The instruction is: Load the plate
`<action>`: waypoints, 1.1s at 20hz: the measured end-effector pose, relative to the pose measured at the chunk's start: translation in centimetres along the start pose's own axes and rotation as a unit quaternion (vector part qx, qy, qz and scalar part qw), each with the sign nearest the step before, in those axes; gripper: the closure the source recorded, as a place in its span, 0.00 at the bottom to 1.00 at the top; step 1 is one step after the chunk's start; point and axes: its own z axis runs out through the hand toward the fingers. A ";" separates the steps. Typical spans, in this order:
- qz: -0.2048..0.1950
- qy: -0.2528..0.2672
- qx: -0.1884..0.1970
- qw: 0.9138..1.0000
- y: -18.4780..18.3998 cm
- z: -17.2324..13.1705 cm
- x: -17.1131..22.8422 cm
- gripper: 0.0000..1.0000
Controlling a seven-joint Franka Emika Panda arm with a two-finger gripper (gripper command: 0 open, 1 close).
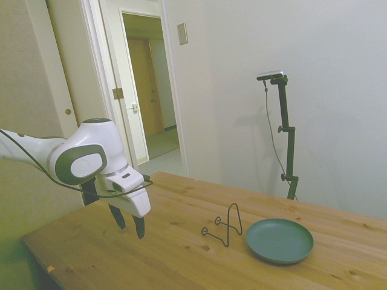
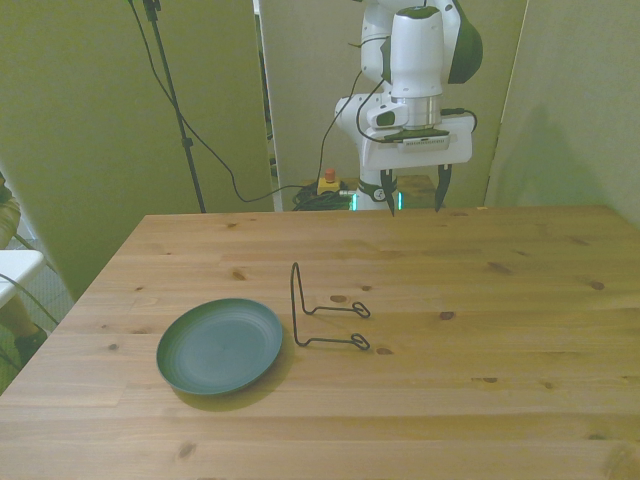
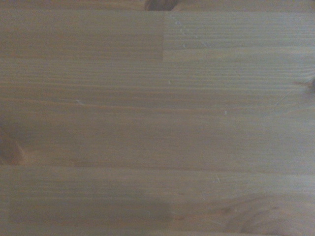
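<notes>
Side view. The gripper point(image 1: 129, 225) hangs above the wooden table point(image 1: 109, 254) with its two dark fingers apart and nothing between them. The plate point(image 1: 279, 240) lies flat on the table, well apart from the gripper, at roughly 3 o'clock from it in this picture. The black wire stand point(image 1: 225, 225) sits between them, just beside the plate's rim but not visibly touching it.

Front view. The gripper point(image 2: 412, 194) is over the table's far edge, fingers spread (a clear gap shows between them). From the wire stand point(image 2: 322, 314), the plate point(image 2: 220, 345) lies at about 8 o'clock, close by; the gripper is at about 1 o'clock from the stand and well apart.

Wrist view. Only bare table point(image 3: 157, 123) planks show; neither plate nor stand is in frame, so this camera gives no guidance yet.

Procedure, as judged. The step in hand is the approach to the plate; nothing is grasped. The plate is shallow and lies flat, so the likely hold is on the rim, one finger above and one below its edge. Approach from the side away from the stand to avoid snagging the wire. The stand looks light and may shift if knocked.
</notes>
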 end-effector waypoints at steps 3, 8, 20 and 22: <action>-0.002 0.000 0.002 1.000 -0.1 0.0 0.0 0.00; 0.005 0.026 0.021 0.999 1.0 -3.3 3.4 0.00; 0.077 0.088 0.009 0.993 14.3 -10.6 20.4 0.00; 0.083 0.092 0.002 0.992 16.1 -10.7 22.8 0.00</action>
